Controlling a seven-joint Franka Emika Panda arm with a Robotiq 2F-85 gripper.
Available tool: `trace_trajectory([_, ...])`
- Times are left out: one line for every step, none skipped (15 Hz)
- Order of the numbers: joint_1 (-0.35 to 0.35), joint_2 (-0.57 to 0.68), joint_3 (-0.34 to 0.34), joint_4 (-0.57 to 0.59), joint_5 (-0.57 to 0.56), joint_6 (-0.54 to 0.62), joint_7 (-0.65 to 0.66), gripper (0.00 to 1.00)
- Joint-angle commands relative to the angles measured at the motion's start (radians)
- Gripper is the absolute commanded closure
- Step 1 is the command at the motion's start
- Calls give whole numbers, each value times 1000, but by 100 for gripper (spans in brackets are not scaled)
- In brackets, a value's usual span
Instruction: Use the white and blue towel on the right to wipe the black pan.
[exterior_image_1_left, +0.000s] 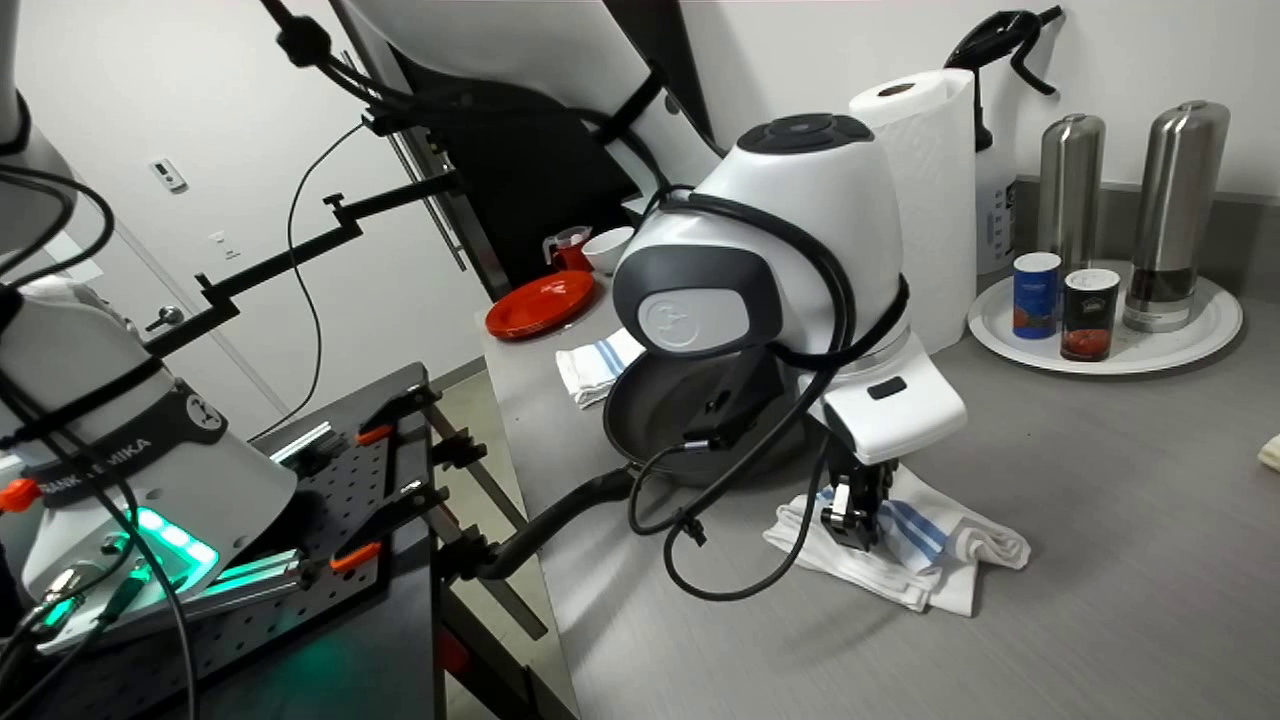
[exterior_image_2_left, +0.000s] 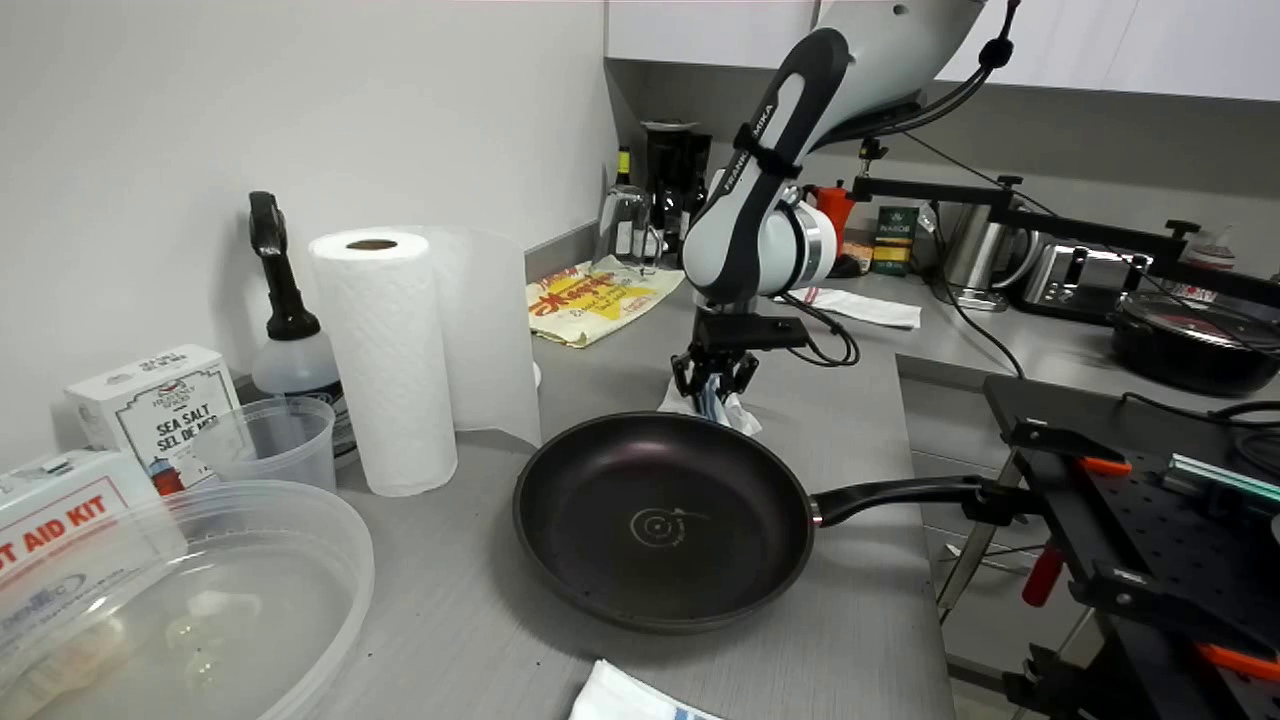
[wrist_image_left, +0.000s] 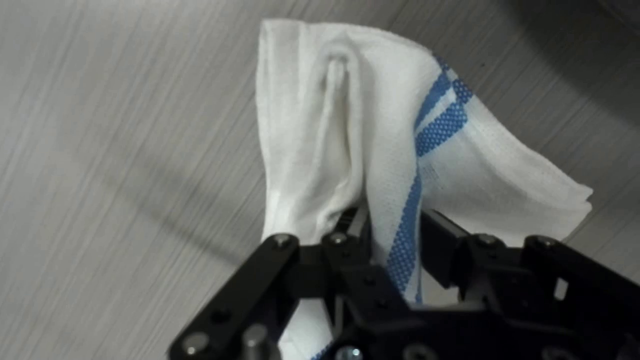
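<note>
White with blue stripes, the towel (wrist_image_left: 390, 95) lay rumpled on the grey counter (exterior_image_1_left: 1100, 520) directly beneath the claw (wrist_image_left: 395, 232). A striped fold rose between the two fingers (wrist_image_left: 442, 245), which were drawn together on it with only the cloth's thickness left between them; the tips stood a little way off the counter. In the wrist view the towel's folded end ran out ahead of the claw, a corner stuck out to its right, and a broad band of counter lay along the cloth's left edge.

The black pan (exterior_image_2_left: 665, 560) sat right side up near the claw, which stood outside the rim; whether rim and towel touched was unclear. The handle (exterior_image_2_left: 895, 491) ran out past the counter's edge, well apart from the claw. On the pan's side away from the claw lay a second folded cloth (exterior_image_1_left: 590, 372).

A black cable (exterior_image_1_left: 842, 310) hung in a low loop beside the claw, between it and the counter's edge. Farther from the claw, toward the wall (exterior_image_2_left: 430, 110), stood the paper towel roll (exterior_image_2_left: 385, 370), and in an exterior view a stretch of counter separated the claw from a white plate (exterior_image_1_left: 1140, 352).
</note>
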Motion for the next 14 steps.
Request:
trace_trajectory([-1, -7, 10, 3, 29, -10, -13, 80])
trace_trajectory([-1, -7, 10, 3, 29, -10, -13, 78])
trace_trajectory([-1, -7, 10, 3, 29, -11, -13, 76])
trace_trajectory([-2, -7, 10, 3, 29, -11, -13, 76])
trace_trajectory([-2, -10, 11, 2, 29, -11, -14, 75])
trace_trajectory([-3, -14, 13, 1, 30, -11, -15, 76])
trace_trajectory([-3, -17, 15, 1, 30, -12, -15, 75])
trace_trajectory([-3, -17, 16, 1, 30, -10, -16, 77])
trace_trajectory([-4, -17, 17, 1, 30, -10, -16, 78])
trace_trajectory([-4, -16, 18, 1, 31, -11, -16, 95])
trace_trajectory([-4, -16, 18, 1, 31, -11, -16, 95])
trace_trajectory([-5, -16, 19, 1, 31, -11, -18, 95])
trace_trajectory([-5, -16, 19, 1, 31, -11, -18, 100])
trace_trajectory([-5, -15, 18, 2, 31, -11, -16, 97])
